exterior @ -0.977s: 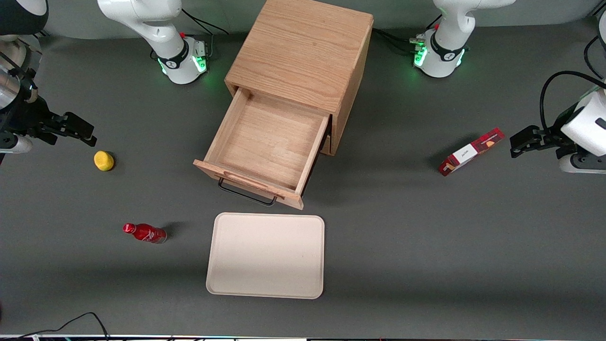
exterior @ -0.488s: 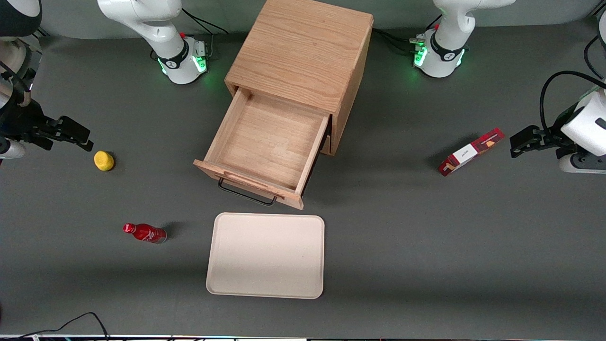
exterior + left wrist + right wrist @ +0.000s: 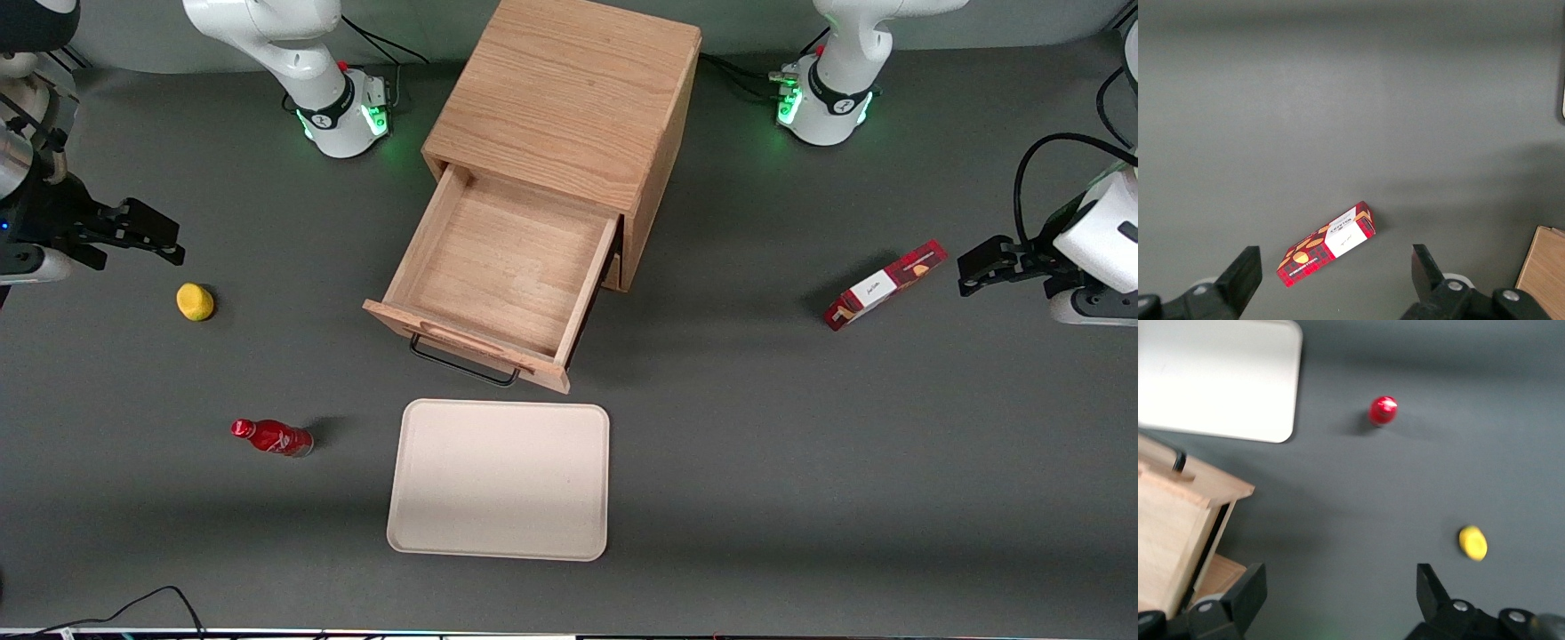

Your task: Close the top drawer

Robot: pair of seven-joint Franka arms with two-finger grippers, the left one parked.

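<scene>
The top drawer (image 3: 502, 271) of the light-oak cabinet (image 3: 569, 98) stands pulled far out and holds nothing; its black wire handle (image 3: 462, 364) hangs under the front lip, facing the front camera. The drawer's corner also shows in the right wrist view (image 3: 1178, 533). My right gripper (image 3: 151, 238) is open and holds nothing. It hovers above the table at the working arm's end, well apart from the drawer and a little farther from the front camera than the yellow lemon (image 3: 195, 301). Its fingers (image 3: 1248, 590) frame bare table in the right wrist view.
A cream tray (image 3: 500, 480) lies in front of the drawer, also seen in the right wrist view (image 3: 1218, 380). A red bottle (image 3: 272, 437) lies nearer the front camera than the lemon. A red snack box (image 3: 885, 284) lies toward the parked arm's end.
My right gripper has shifted slightly, ending a little farther from the front camera and from the lemon. The drawer has not moved.
</scene>
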